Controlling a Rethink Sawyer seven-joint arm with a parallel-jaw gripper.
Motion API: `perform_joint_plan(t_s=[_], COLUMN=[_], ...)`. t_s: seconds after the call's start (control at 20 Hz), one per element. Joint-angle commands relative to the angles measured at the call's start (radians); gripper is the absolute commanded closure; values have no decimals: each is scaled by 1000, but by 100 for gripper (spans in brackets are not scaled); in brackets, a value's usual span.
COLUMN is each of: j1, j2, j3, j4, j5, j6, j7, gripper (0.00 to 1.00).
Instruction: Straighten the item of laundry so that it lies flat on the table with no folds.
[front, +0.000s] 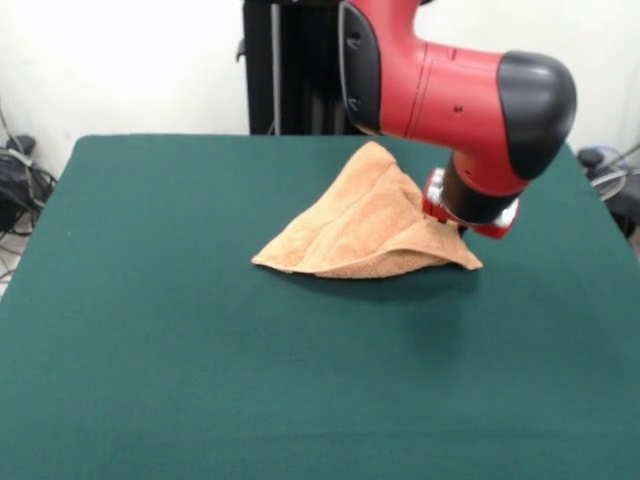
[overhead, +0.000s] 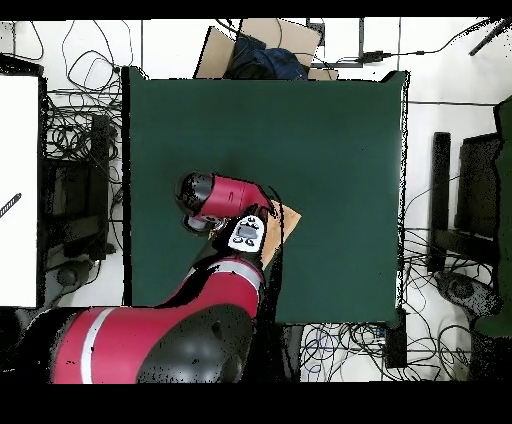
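The peach terry towel (front: 365, 225) sits bunched into a soft triangular heap near the middle of the green felt table (front: 200, 350), one corner peaked up, woven bands running across its nubbly face. The glossy red and black arm's gripper (front: 447, 226) is down at the towel's right edge; whether it pinches the cloth I cannot tell.

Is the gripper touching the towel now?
Yes. In the front view the gripper shows at the towel's right edge, down against the cloth; the overhead view hides it.
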Motion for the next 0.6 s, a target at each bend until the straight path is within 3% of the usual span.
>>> perform_joint_plan(t_s=[0.05, 0.4, 0.6], j1=[-39, -7, -3], j2=[83, -134, -203], j3=[52, 2, -5], j4=[-114, -40, 3], j5=[42, 34, 28], j6=[-87, 235, 282], j7=[215, 258, 248], gripper=[100, 100, 100])
